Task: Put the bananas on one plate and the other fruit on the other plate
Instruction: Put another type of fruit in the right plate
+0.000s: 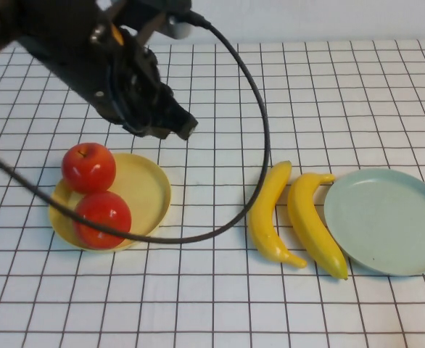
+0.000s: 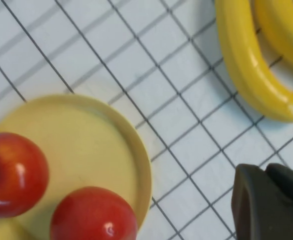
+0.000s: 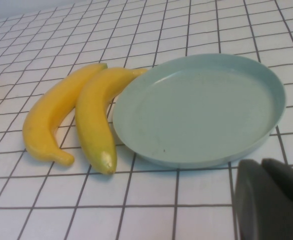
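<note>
Left gripper [image 1: 180,123] hovers shut above yellow plate [image 1: 151,181]; right gripper [image 3: 271,200] shut.

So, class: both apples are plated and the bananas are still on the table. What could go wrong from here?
1. The rear apple overhangs the yellow plate's rim; the left arm's cable, hanging above the front apple, might tug one off.
2. One banana touches the blue plate; the shut right gripper could shove it.

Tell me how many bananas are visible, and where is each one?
2. One banana lies on the table between the two plates; the other banana lies beside it, next to the blue-green plate. Neither is on a plate. None seems hidden.
</note>
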{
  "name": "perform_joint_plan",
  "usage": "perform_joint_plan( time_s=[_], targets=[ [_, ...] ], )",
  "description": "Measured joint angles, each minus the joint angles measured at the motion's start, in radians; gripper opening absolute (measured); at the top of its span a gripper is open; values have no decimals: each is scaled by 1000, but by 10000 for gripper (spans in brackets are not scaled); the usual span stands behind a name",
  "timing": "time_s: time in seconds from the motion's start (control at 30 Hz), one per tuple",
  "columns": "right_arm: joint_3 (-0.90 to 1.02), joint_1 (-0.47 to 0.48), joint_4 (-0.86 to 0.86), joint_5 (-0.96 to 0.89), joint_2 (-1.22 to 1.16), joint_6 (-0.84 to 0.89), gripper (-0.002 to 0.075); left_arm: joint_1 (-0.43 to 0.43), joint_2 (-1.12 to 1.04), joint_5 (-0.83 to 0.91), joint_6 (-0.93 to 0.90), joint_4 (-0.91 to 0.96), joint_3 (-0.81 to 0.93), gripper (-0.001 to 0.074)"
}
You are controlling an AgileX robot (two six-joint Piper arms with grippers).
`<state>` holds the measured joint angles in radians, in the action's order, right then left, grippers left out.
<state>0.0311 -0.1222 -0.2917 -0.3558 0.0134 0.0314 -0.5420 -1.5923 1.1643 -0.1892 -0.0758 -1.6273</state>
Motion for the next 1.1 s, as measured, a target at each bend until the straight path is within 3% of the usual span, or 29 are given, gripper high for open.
perform_joint_plan(
  time_s=[0.17, 0.53, 0.73, 0.87, 1.1],
  targets=[
    [0, 0, 0, 0, 0, 0, -17, 0, 256, -198, 5, -2, 230, 1],
    [0, 0, 0, 0, 0, 0, -17, 0, 875, -460, 341, 297, 766, -2],
    [0, 0, 0, 0, 0, 0, -17, 0, 1110, -428, 542, 461, 905, -2],
    [0, 0, 0, 0, 0, 0, -17, 0, 1213, -384, 564, 498, 960, -2],
    [0, 0, 0, 0, 0, 0, -17, 53, 1430, -471, 566, 529, 1121, -4]
  ],
)
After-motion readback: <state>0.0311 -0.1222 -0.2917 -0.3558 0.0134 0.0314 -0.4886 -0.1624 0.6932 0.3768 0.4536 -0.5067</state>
